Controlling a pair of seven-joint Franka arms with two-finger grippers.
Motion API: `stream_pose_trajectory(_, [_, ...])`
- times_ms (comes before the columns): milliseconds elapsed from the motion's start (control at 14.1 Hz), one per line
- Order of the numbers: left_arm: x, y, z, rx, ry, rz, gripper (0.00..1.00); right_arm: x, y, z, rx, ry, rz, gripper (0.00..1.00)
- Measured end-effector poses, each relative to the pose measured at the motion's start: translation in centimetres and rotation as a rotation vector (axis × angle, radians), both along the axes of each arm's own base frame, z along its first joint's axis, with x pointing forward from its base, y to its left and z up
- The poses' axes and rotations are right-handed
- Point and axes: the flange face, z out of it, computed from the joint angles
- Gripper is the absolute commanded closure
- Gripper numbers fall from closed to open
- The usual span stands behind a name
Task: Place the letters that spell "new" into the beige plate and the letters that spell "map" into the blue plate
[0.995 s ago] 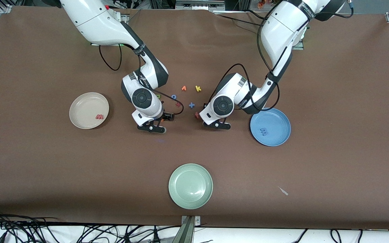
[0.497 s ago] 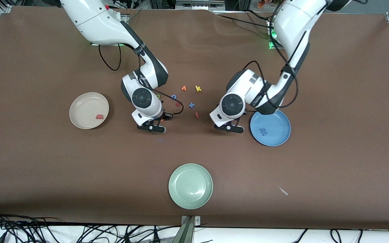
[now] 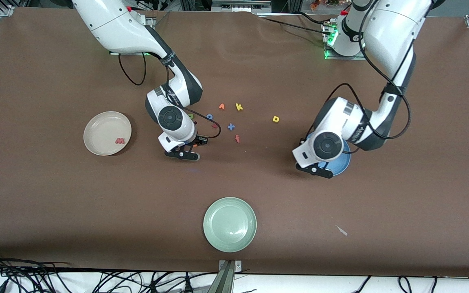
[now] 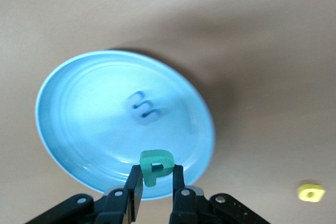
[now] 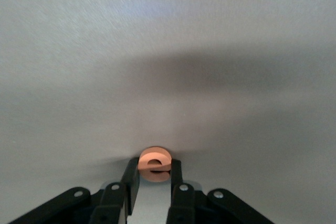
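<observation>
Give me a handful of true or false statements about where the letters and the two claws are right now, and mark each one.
1. The left claw holds the teal p over the blue plate. True.
2. The blue m lies in the blue plate. True.
3. The right claw is open with nothing in it. False: it is shut on the orange e.
4. The pinkish-red w lies on the bare table. False: it lies in the beige plate.
5. The pale green plate holds a letter. False: it holds none.
6. The yellow a lies on the table, outside any plate. True.
</observation>
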Motion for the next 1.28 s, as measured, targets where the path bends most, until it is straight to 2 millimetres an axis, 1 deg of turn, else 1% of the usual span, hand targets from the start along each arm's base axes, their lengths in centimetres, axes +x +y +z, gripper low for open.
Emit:
stream_pose_trajectory(142, [-0.6,1.0,-1.7,0.008,0.037,0.000,0.77,0.7,-0.8,1.9,-0.021,0.015,0.018,0.87])
stream_pose_trajectory(213, [-1.1,1.2,-2.6,0.012,0.054,0.000,0.76,1.1,-1.8,3.1,-0.038,0.029,0.040,0.87])
stream_pose_trajectory(284, [-1.5,1.4,-3.5,0.014,0.066,0.000,0.64,1.6,-3.1,4.3,-0.056,0.044,0.065,0.87])
stream_pose_trajectory(355, [-1.7,1.6,-4.4,0.012,0.070,0.000,0.26,2.0,-4.5,5.4,-0.072,0.062,0.091,0.87])
stream_pose_trajectory(426, [-1.8,1.8,-5.0,0.010,0.072,0.003,0.00,2.3,-5.8,6.1,-0.086,0.083,0.119,0.87])
stream_pose_trajectory(497, [-1.8,2.2,-5.3,0.010,0.075,0.009,0.00,2.4,-7.4,6.5,-0.103,0.119,0.156,0.87])
stream_pose_trajectory(639, [-1.7,2.5,-5.3,0.009,0.075,0.014,0.00,2.7,-10.9,6.5,-0.137,0.201,0.199,0.87])
stream_pose_trajectory(710, [-1.8,2.0,-5.0,0.004,0.074,0.008,0.00,3.0,-12.7,6.3,-0.148,0.229,0.210,0.87])
stream_pose_trajectory(781, [-2.0,1.0,-4.5,-0.007,0.070,-0.004,0.00,3.4,-14.6,6.3,-0.155,0.251,0.226,0.87])
stream_pose_trajectory(923, [-2.7,-2.4,-3.1,-0.026,0.053,-0.004,0.00,4.0,-18.4,6.4,-0.155,0.270,0.261,0.87])
stream_pose_trajectory(1066, [-4.5,-6.5,-1.7,-0.036,0.042,0.020,0.01,3.7,-21.6,6.7,-0.150,0.274,0.289,0.87])
stream_pose_trajectory(1137, [-5.6,-8.6,-1.2,-0.043,0.043,0.022,0.07,3.3,-22.7,6.7,-0.150,0.259,0.303,0.87])
stream_pose_trajectory(1208, [-6.9,-10.6,-0.8,-0.053,0.048,0.011,0.15,2.7,-23.9,6.7,-0.149,0.233,0.316,0.87])
stream_pose_trajectory(1279, [-8.3,-12.4,-0.6,-0.062,0.055,-0.007,0.16,1.8,-24.8,6.6,-0.143,0.206,0.331,0.87])
